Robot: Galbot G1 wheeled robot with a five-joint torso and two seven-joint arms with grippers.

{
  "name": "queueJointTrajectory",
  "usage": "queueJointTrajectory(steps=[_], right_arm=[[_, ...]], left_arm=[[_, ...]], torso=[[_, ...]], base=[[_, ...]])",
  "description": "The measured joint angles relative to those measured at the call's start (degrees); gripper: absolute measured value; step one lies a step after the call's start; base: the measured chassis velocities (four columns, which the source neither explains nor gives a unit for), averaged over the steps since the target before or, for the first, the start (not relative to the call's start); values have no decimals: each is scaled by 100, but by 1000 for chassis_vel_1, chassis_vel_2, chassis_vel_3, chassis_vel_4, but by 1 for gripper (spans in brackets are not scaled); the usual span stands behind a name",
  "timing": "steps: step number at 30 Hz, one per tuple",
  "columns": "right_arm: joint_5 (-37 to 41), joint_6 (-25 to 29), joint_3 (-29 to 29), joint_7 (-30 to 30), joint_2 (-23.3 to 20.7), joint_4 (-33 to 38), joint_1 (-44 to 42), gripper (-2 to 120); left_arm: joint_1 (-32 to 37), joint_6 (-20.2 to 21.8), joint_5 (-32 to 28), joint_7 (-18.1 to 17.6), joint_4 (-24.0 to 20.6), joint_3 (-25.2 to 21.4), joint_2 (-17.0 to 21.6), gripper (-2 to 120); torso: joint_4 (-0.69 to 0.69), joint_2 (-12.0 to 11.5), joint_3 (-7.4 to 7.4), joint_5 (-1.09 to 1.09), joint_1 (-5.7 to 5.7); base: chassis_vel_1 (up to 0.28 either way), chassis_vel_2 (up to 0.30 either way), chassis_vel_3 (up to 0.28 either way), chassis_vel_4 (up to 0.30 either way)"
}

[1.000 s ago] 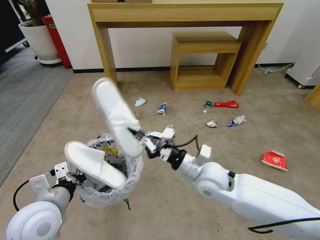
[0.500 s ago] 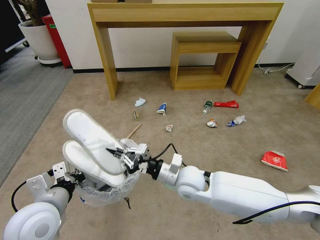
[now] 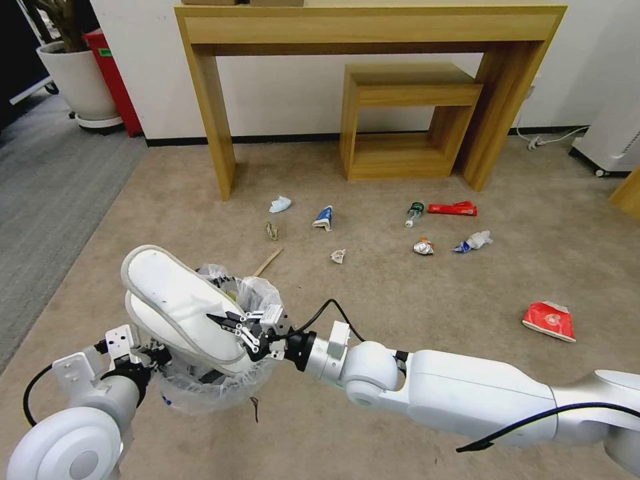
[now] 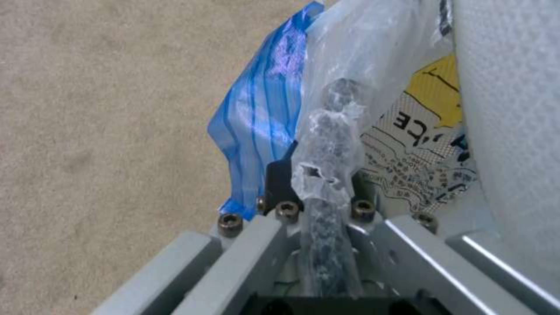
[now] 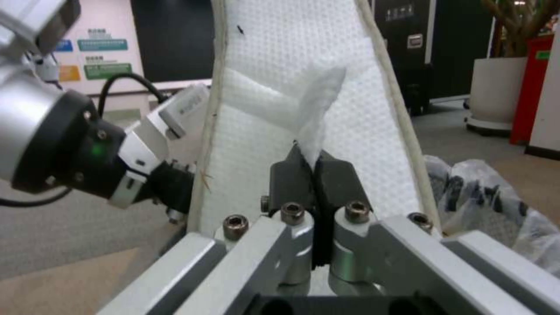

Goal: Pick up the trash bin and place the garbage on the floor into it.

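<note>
Three views – one head, two wrist.
Head camera looks forward and down over both arms at the trash bin (image 3: 213, 383); left wrist sits tight against its bagged rim (image 4: 327, 131); right wrist faces the white slipper (image 5: 292, 87) close up – shared with head.

The right arm is stretched from about four o'clock toward nine o'clock across the lower part of the head view, wrist roughly level. The right gripper (image 3: 223, 322) is seen with its dark fingers (image 5: 292, 177) pressed together, a fold of the white slipper (image 3: 177, 303) pinched between them. The left arm is bent at about seven o'clock; the left gripper (image 3: 157, 357) is clamped on the rim of the trash bin (image 3: 213, 393), its fingers (image 4: 280, 175) closed over the bag-covered edge.
</note>
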Motion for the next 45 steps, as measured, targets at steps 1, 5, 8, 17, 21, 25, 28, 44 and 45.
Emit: queueJointTrajectory(steps=[1,5,8,17,21,25,28,44,45], right_arm=[[-38,8,-37,-1,47,-71,34,0],[-161,61,-141,-53,243,-311,120,0],[-190,64,-206,-77,354,-408,165,0],[-293,88,-373,-139,636,-742,295,0],[-386,146,-401,-193,724,-889,305,0],[-428,157,-415,-205,742,-935,301,0],[-610,208,-420,-221,801,-1091,293,0],[-932,139,-339,-203,659,-1112,356,38],[-928,136,-339,-200,659,-1089,360,44]], left_arm=[[13,0,3,1,-17,3,-7,0],[59,0,7,5,-70,2,-20,0],[83,0,8,7,-101,-16,-20,0],[137,-4,3,12,-195,-34,-39,0],[155,-5,-4,12,-232,-34,-42,0],[165,-6,-9,13,-238,-34,-37,0],[177,-6,-15,13,-259,-34,-32,0],[189,-24,-42,16,-263,-34,0,0],[192,-24,-41,16,-264,-33,-7,0]], torso=[[0,0,0,0,0],[0,0,0,0,0],[0,0,0,0,0],[0,0,0,0,0],[0,0,0,0,0],[0,0,0,0,0],[0,0,0,0,0],[0,0,0,0,0],[0,0,0,1,0]], base=[[0,0,0,0],[0,0,0,0],[0,0,0,0],[0,0,0,0],[0,0,0,0],[0,0,0,0],[0,0,0,0],[0,0,0,0],[0,0,0,0]])
